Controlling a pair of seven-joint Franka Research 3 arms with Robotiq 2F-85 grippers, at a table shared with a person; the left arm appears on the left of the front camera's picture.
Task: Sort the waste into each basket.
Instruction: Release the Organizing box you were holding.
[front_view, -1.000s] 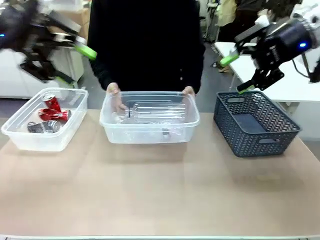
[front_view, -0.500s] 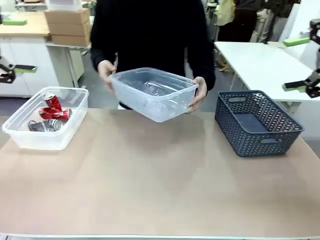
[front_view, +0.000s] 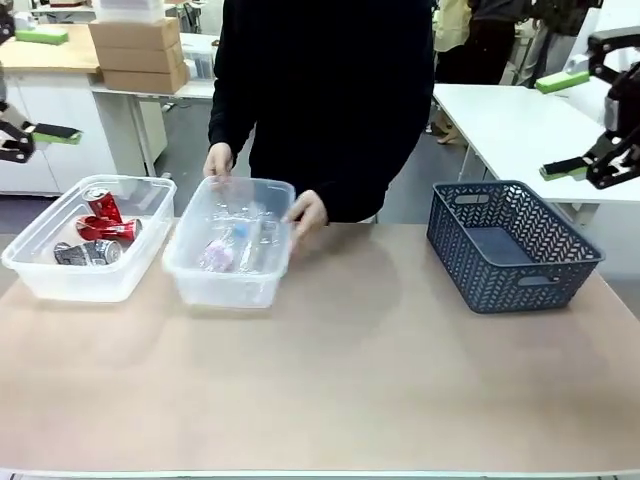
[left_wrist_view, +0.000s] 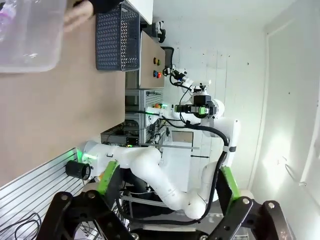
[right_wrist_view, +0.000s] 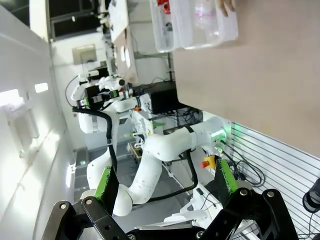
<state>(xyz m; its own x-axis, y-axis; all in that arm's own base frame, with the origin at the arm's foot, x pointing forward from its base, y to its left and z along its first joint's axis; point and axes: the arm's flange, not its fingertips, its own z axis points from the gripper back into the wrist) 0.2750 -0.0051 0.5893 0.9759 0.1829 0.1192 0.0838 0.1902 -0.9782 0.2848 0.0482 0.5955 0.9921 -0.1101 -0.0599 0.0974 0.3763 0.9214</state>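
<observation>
Since the earlier frame the person has set the clear plastic bottle tub (front_view: 229, 262) down just beside the clear tub of red and silver-black cans (front_view: 85, 255). We judge our left pincer (front_view: 20, 138) nearer both than our right pincer (front_view: 592, 128); each hangs with jaws apart, empty, off the tabletop (front_view: 350, 390).

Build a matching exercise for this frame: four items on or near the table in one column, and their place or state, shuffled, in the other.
Items
1. red cans
2. clear bottles
3. dark mesh basket
4. right pincer

Place or state
A. nothing inside, at the table's right end
B. open, raised off to the side of the table
C. in the leftmost clear tub
D. in the tub held by the person's hands

Pairs: 1-C, 2-D, 3-A, 4-B
</observation>
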